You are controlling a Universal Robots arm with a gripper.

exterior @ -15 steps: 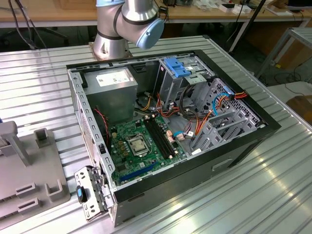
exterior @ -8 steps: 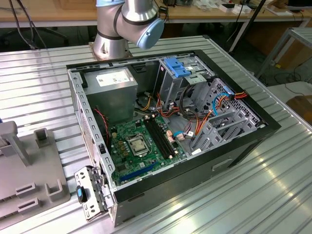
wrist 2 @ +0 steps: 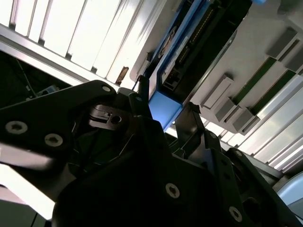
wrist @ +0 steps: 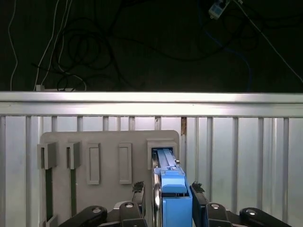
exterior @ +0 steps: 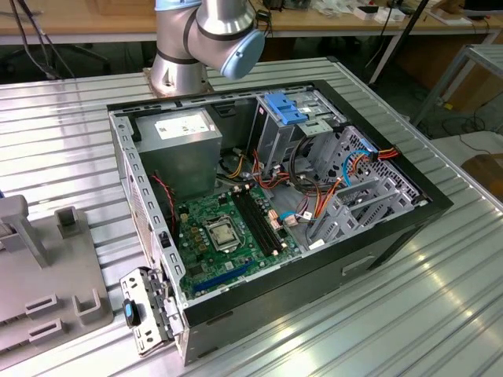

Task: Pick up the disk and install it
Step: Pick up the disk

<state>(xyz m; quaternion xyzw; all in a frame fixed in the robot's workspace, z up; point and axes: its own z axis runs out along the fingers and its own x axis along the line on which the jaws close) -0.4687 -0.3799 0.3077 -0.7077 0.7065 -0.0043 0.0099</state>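
At the grey holder's (wrist: 109, 142) end slot on the table (wrist: 246, 151), the disk (wrist: 165, 161) stood on edge; the end effector (wrist: 167, 190) straddled its blue carrier, fingers (wrist: 196, 191) apart, unclamped.

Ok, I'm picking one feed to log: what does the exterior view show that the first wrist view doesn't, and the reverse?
Exterior view: the open computer case with its motherboard and power-supply box, plus the arm's base. First wrist view: the disk standing on edge in a slot, the gripper straddling it, and loose cables on the floor. Shared: the grey slotted fixture and the ribbed metal table.
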